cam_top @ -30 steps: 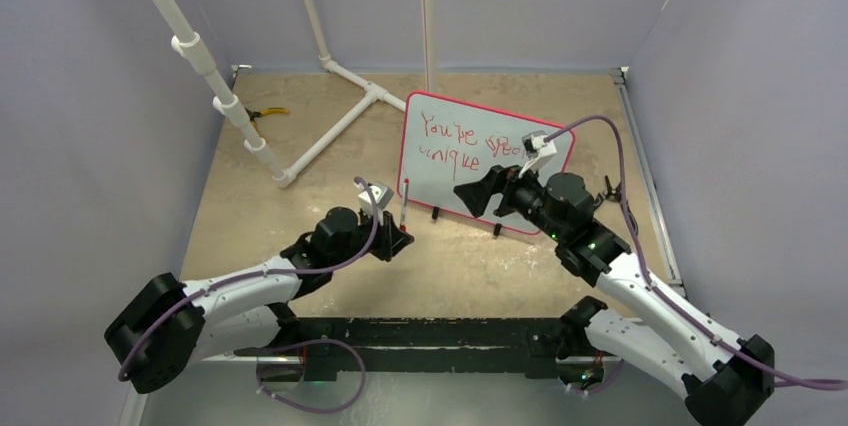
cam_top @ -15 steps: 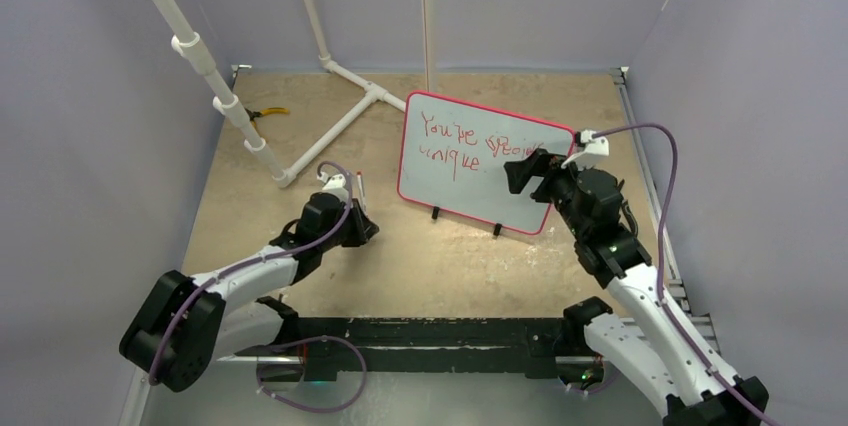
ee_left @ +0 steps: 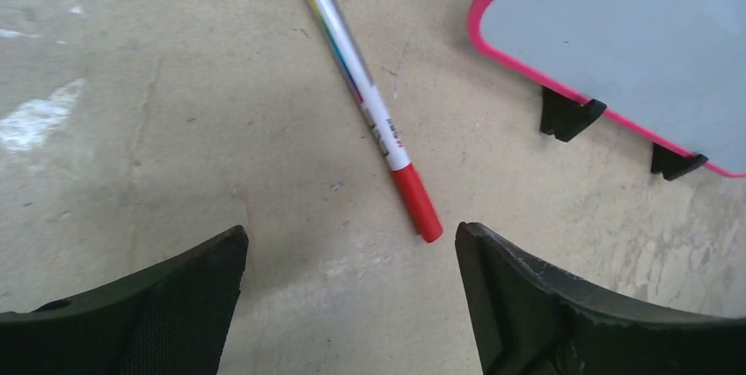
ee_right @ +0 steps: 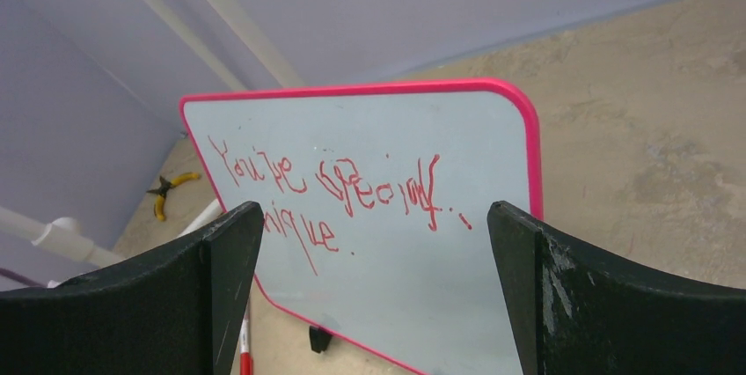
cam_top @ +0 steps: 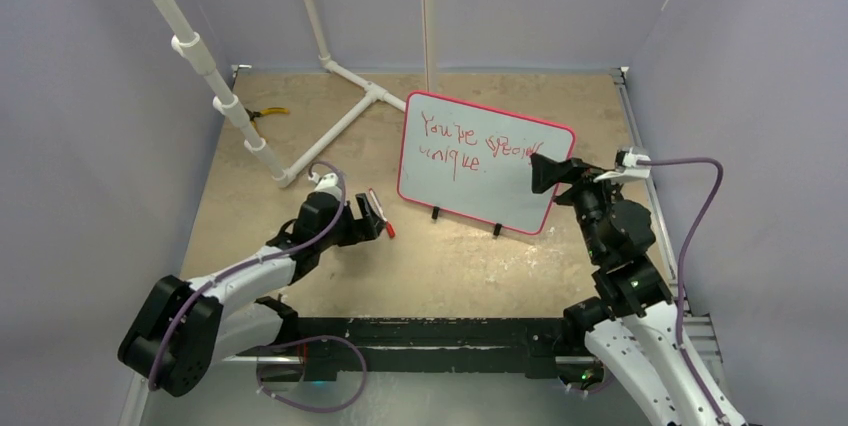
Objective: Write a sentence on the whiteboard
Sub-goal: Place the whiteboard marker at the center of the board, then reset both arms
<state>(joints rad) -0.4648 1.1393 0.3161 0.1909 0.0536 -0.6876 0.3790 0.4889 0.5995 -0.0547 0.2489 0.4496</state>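
Note:
The whiteboard, white with a red-pink frame, stands on small black feet at mid table. The sentence runs in two lines of red lettering across its upper part and shows again in the right wrist view. A white marker with a red cap lies flat on the table, left of the board's lower corner. My left gripper is open just short of the capped end, with nothing between its fingers. My right gripper hangs open by the board's right edge, facing its surface.
A white PVC pipe frame lies and rises at the back left, with yellow pliers beside it. Purple walls close in the table on three sides. The marker lies near the board's left foot.
My left gripper has opened and let go of the marker, which now lies on the table. The right arm has swung right, off the front of the board.

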